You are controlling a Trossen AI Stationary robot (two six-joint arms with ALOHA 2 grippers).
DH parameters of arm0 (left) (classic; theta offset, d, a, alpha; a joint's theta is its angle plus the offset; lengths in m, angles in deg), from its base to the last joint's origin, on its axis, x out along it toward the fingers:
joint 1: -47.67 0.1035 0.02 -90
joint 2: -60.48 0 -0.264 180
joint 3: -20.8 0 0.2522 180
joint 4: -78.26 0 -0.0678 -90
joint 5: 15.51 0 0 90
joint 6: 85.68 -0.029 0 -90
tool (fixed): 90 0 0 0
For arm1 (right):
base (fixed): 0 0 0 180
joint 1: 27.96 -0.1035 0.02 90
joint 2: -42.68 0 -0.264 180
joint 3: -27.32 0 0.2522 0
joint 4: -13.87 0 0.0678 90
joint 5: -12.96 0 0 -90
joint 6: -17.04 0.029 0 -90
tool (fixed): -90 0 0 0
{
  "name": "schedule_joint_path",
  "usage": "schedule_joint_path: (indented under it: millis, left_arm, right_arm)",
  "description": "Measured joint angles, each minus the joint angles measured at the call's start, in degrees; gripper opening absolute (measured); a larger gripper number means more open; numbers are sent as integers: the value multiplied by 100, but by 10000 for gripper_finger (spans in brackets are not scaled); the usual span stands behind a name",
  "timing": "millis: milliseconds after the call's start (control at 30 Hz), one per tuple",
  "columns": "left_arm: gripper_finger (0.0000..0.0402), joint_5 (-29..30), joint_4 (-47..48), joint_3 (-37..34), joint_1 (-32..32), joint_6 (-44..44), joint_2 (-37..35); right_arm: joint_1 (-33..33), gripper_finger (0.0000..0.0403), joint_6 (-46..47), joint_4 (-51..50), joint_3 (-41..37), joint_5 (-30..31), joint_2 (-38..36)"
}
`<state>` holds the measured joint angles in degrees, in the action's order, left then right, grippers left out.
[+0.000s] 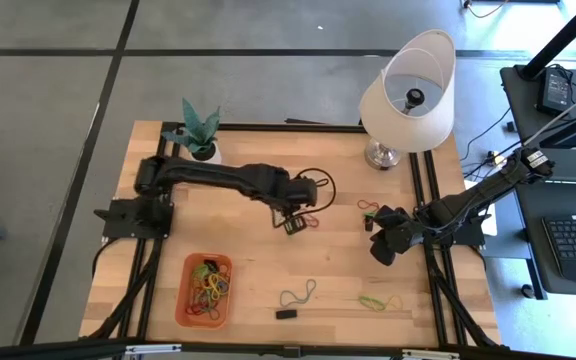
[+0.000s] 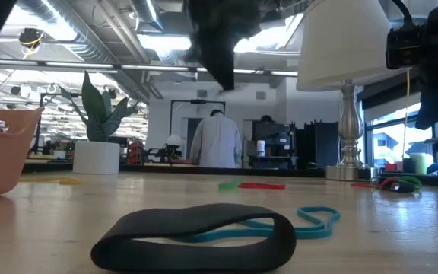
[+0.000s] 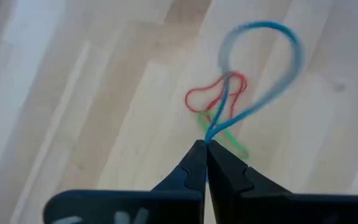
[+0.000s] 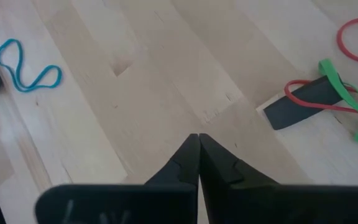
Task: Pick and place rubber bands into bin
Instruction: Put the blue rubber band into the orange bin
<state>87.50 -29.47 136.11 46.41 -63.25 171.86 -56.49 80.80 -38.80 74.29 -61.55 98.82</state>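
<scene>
From above I see the left claw (image 1: 294, 224) near the tabletop (image 1: 258, 260) centre, with the bin (image 1: 205, 291) of rubber bands (image 1: 209, 289) at its seven o'clock. Its wrist view shows the tips pinched shut on a blue band (image 3: 260, 74), lifted over red and green bands (image 3: 219, 102). The right claw (image 4: 199, 138), at the three o'clock edge, is closed on nothing.

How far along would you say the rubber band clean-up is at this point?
Partway. Several rubber bands already lie in the bin. The left gripper is shut on a blue band. Red and green bands and the yellow-green band remain; the right gripper waits shut.
</scene>
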Motion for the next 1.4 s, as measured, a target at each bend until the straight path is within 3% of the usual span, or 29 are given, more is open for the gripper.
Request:
schedule_joint_path:
  millis: [267,500,767,933,1033,1233,1400]
  left_arm:
    - [2,250,673,2,-718,935,-1005]
    - [2,275,1765,4,-1730,2641,-1722]
    - [1,-16,2889,4,-2869,3925,-1720]
    - [1,191,3187,1,-3402,4250,-1466]
    - [1,129,3107,-317,-3580,4352,-1382]
    - [1,-654,3100,-1528,-3734,4870,-1379]
    - [1,-983,2278,-2485,-3744,4594,-1428]
  right_arm:
    - [1,9,0,0,0,-1,0]
    - [1,9,-1,1,-2,195,0]
    - [1,9,0,1,-2,283,0]
    - [1,9,16,7,-2,289,0]
    - [-1,9,17,12,-2,288,0]
    - [-1,9,20,113,-2,289,0]
    - [-1,9,20,170,-2,290,0]
